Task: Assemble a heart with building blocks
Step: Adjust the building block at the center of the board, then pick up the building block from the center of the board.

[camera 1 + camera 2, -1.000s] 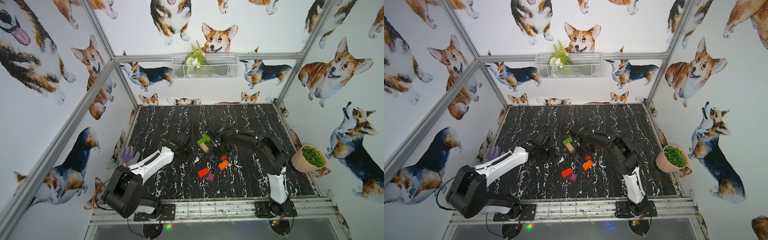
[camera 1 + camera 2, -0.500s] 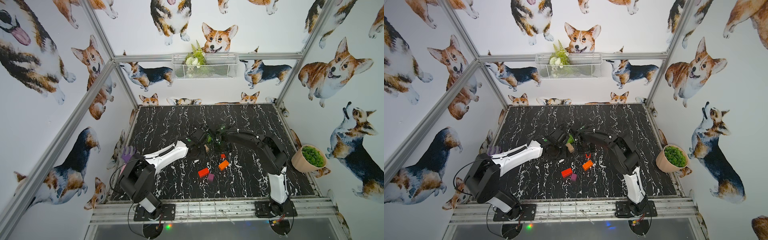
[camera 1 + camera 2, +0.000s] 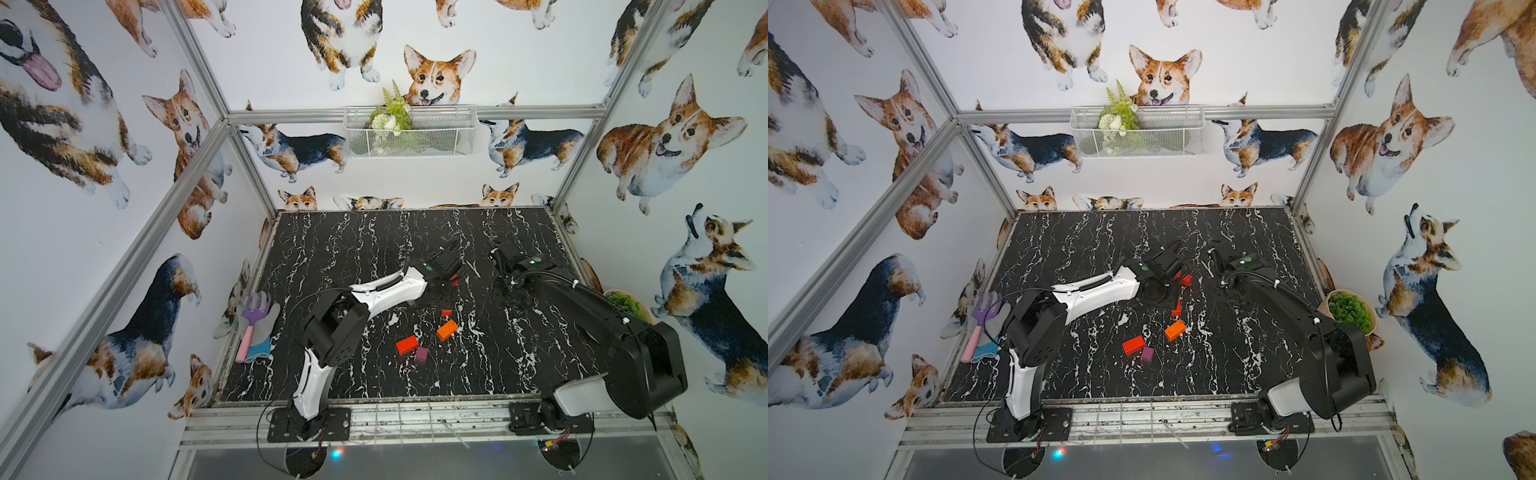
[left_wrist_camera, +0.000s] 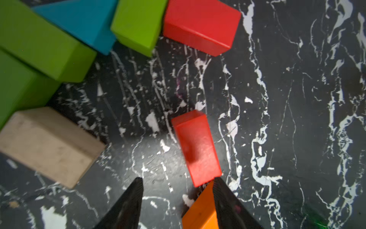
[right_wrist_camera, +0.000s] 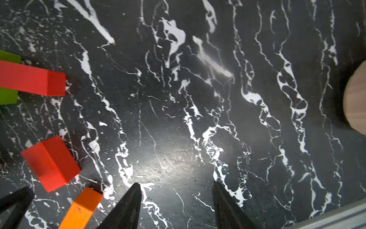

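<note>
Right hand has drawn back from blocks, jaws apart.

Robot test cell in a lab: an aluminium frame with corgi-print wall panels boxes in a black marble-look tabletop on the left, far and right sides. Two robot arms, a white arm on the left and a black arm on the right, are mounted on a metal rail along the near edge. Props only: coloured blocks mid-table, wire basket of fake greenery on the far wall, potted plant right, toy rake left.
</note>
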Robot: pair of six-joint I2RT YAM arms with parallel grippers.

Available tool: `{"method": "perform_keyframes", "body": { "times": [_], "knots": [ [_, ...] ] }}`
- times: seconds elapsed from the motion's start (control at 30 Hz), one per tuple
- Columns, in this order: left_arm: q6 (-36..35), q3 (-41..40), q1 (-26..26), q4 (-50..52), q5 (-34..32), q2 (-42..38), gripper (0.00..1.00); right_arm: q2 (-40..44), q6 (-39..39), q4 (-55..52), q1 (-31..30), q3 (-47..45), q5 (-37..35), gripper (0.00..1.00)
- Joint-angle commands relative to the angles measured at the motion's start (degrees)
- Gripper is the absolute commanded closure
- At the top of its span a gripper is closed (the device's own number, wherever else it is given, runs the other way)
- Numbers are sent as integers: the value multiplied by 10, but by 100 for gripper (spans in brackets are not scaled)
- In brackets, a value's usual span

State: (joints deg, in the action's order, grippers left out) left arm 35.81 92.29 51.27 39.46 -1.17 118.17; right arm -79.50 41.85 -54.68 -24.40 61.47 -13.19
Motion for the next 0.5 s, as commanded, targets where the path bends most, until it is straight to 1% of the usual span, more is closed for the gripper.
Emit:
{"method": "perform_keyframes", "body": {
  "times": [0.0, 0.13, 0.3, 0.47],
  "knots": [
    [-35, 56, 3, 59, -6, 52, 44, 34, -10, -12, 15, -26, 10, 40],
    [-53, 81, 5, 75, -4, 76, 45, 67, -14, -13, 23, -55, 16, 39],
    [-57, 101, 12, 87, -9, 95, 46, 77, -21, -13, 26, -64, 25, 40],
    [-43, 113, 13, 91, -15, 106, 52, 85, -26, -18, 26, -60, 29, 40]
  ]
}}
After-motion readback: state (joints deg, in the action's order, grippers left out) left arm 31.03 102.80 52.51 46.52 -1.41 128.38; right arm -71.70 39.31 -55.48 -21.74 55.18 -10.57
